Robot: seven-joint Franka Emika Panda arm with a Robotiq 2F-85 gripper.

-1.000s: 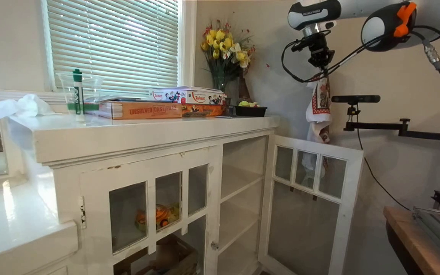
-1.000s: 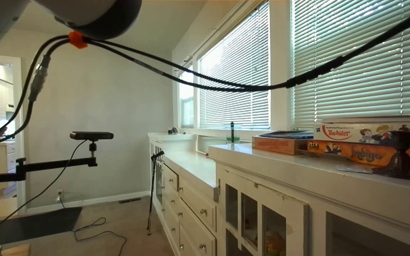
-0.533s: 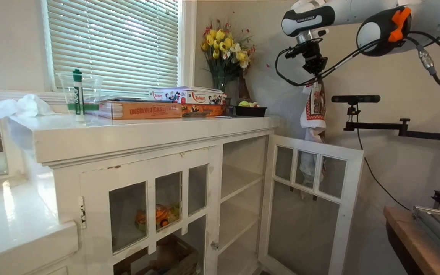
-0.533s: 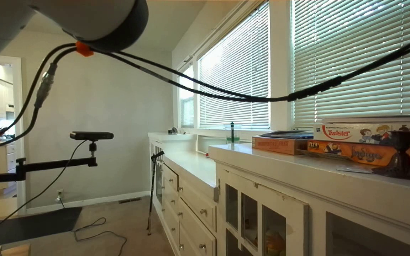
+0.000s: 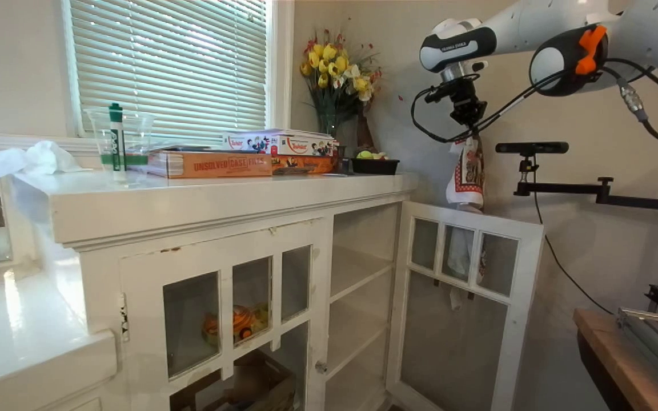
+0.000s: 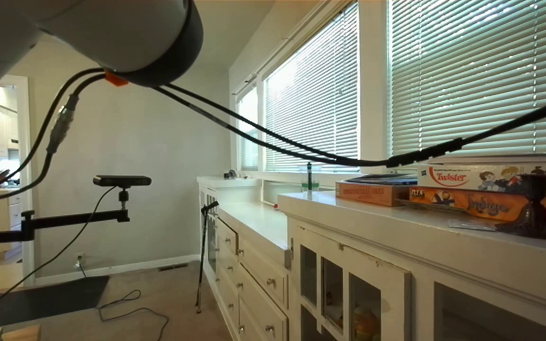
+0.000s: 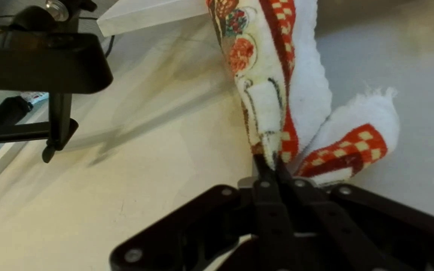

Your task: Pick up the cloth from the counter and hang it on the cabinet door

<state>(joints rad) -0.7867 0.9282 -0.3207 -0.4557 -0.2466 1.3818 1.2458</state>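
Note:
The cloth [image 5: 467,177] is white with a red checked border and printed pictures. It hangs from my gripper [image 5: 470,133] in an exterior view. Its lower part hangs behind the open cabinet door [image 5: 500,222] and shows through the small panes. In the wrist view my gripper [image 7: 271,165] is shut on the cloth [image 7: 264,98], and one corner sticks out to the right of the fingers. The gripper is above the door's top rail, and the upper cloth shows over that rail. In the exterior view with the drawers, gripper and cloth are out of view.
The white counter [image 5: 232,191] bears game boxes [image 5: 232,165], a plastic cup with a green marker [image 5: 116,137], flowers [image 5: 334,68] and a black tray [image 5: 374,166]. A camera on a black arm [image 5: 532,148] stands right of the cloth. A wooden table [image 5: 609,354] is at lower right.
My gripper and the cloth have moved down and a little left in an exterior view. The cloth's lower end now hangs lower behind the door. The grip has stayed shut on the cloth.

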